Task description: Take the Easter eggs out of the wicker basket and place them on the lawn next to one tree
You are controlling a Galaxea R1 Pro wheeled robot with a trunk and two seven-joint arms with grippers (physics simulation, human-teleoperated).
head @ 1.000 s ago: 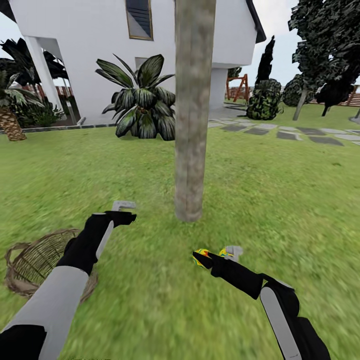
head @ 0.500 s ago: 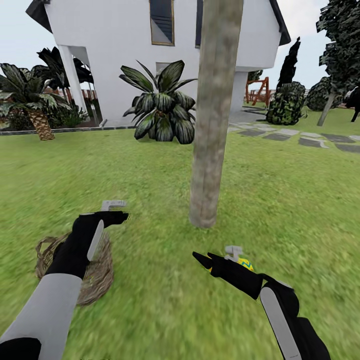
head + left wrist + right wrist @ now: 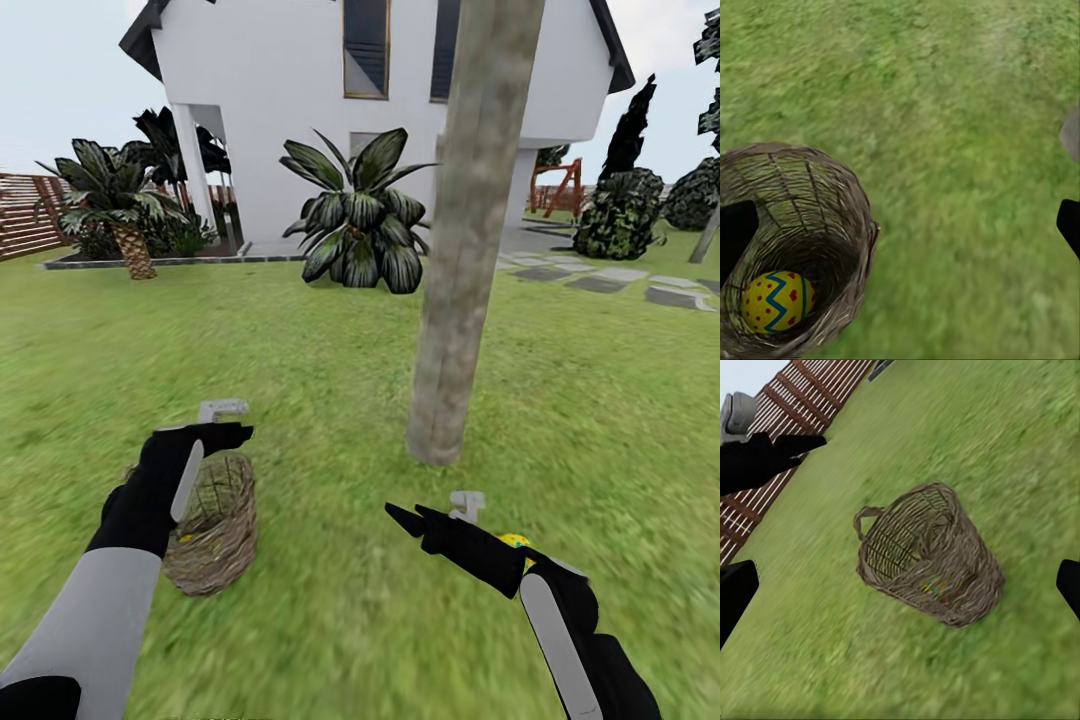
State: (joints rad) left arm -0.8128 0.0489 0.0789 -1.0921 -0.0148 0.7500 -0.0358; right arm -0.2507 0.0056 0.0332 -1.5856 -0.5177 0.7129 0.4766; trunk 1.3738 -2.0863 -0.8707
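The wicker basket leans tilted on the lawn, just below my left gripper, which hangs open and empty above its rim. In the left wrist view, one yellow Easter egg with a blue zigzag and red dots lies inside the basket. The right wrist view shows the basket from the side. My right gripper is open and empty, low over the grass in front of the tree. Another egg lies on the grass near the trunk's foot, partly hidden behind my right forearm.
A white house stands behind a broad-leaved bush. A short palm and a slat fence are at the far left. Grey paving stones and dark shrubs lie at the far right.
The camera has swung left, so tree, basket and egg have all slid rightward in the picture. Both arms keep their places in the view. The basket now sits under my left gripper.
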